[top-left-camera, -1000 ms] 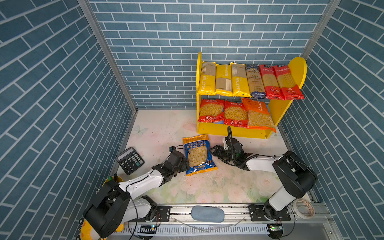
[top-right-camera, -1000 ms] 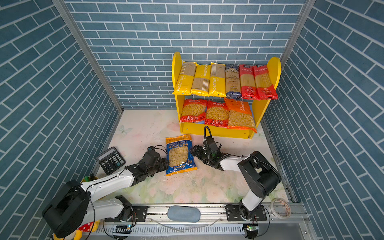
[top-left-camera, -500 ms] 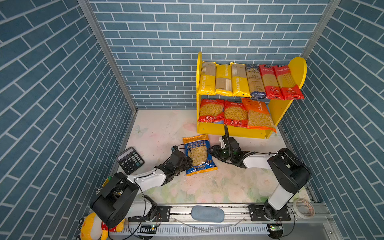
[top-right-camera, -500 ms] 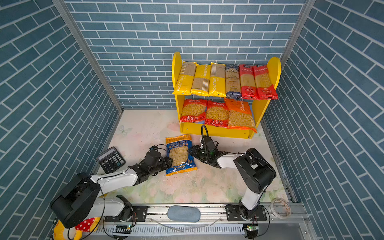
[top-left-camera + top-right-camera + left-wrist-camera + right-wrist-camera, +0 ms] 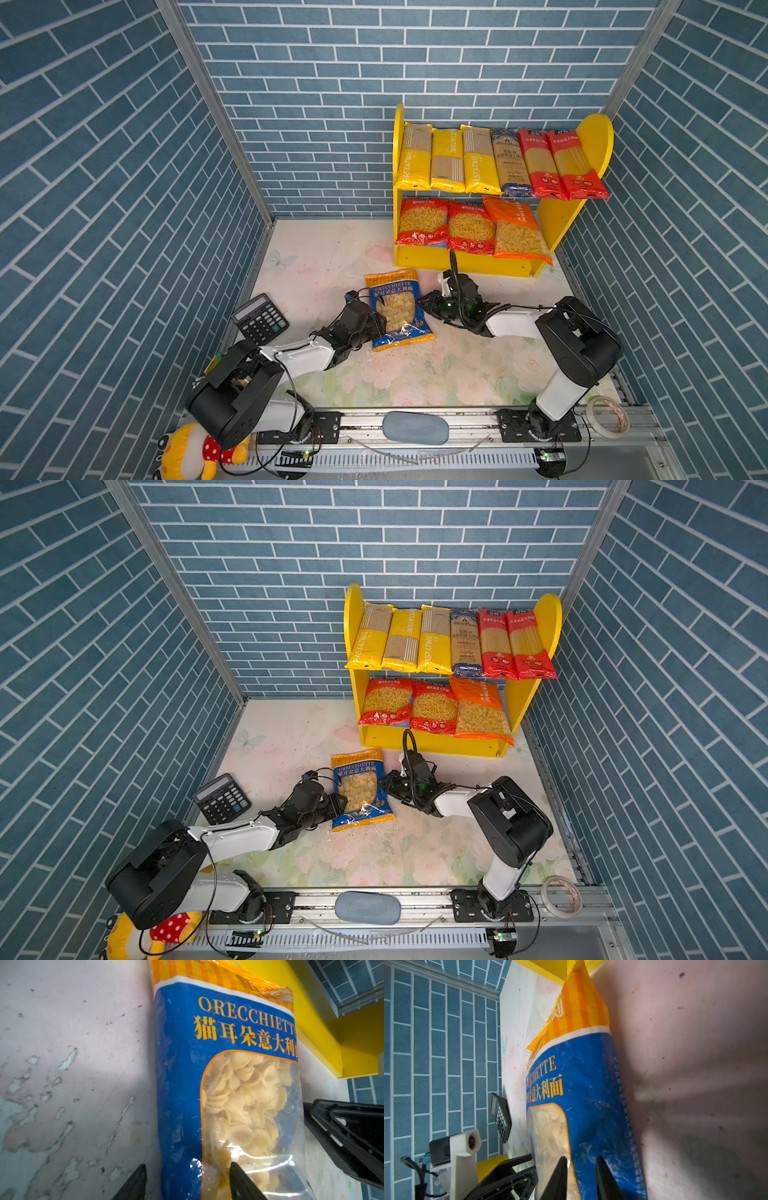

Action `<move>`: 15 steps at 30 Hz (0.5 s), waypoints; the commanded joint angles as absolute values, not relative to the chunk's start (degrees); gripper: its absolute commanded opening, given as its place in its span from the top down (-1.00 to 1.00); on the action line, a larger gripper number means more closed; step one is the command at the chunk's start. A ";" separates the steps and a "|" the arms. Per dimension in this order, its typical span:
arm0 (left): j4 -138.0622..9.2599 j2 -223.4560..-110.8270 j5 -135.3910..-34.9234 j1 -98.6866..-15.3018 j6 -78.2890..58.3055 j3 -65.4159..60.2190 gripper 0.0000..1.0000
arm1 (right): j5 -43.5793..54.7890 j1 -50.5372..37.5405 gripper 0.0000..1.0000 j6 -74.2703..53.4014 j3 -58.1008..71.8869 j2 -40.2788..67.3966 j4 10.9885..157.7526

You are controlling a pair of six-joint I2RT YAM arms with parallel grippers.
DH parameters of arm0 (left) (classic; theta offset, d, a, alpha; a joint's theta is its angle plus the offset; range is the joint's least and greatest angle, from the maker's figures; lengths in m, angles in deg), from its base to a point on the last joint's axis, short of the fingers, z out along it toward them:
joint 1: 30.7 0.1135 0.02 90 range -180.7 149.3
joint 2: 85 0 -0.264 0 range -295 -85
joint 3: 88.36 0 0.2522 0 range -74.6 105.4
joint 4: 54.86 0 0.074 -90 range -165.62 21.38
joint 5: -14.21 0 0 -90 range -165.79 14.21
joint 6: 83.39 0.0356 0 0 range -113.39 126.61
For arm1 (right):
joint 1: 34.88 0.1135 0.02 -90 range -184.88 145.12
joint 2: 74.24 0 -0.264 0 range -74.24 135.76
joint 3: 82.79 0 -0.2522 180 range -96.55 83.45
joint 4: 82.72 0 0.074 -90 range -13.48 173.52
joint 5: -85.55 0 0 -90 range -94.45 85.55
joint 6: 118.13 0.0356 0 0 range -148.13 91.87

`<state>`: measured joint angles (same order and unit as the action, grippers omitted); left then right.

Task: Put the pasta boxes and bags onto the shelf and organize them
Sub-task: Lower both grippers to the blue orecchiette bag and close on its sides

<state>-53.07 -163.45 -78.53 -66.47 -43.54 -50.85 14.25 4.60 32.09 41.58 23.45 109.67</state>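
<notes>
Both sets of fingers have narrowed on the blue ORECCHIETTE bag (image 5: 397, 309), flat on the counter (image 5: 324, 257) before the shelf (image 5: 469, 262): left fingers (image 5: 133, 1188) still released astride one edge, right fingers (image 5: 558, 1180) nearly pinched on the other, grip unconfirmed, so its lift seems next.
</notes>
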 commanded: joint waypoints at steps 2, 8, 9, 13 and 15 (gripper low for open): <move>-51.90 -165.80 -80.92 -67.35 -42.38 -49.38 -0.22 | 13.98 4.78 0.27 31.96 43.17 21.54 109.76; -59.55 -160.88 -78.17 -66.25 -37.96 -48.76 -0.25 | 11.23 4.84 -0.28 28.18 44.52 18.94 104.43; -60.48 -159.97 -78.28 -65.45 -37.31 -48.95 -0.28 | 11.61 4.83 -0.34 27.64 44.02 19.24 103.09; -60.21 -158.66 -80.93 -61.88 -36.61 -50.10 -0.30 | 14.18 4.93 -0.47 26.53 41.77 21.86 100.65; -58.76 -158.69 -81.84 -61.14 -36.34 -50.51 -0.30 | 14.86 5.14 -0.56 26.52 40.69 23.49 100.58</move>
<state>-58.03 -159.08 -80.30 -62.34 -38.33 -49.87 13.62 4.65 28.36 42.93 21.41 102.87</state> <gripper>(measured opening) 0.650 0.766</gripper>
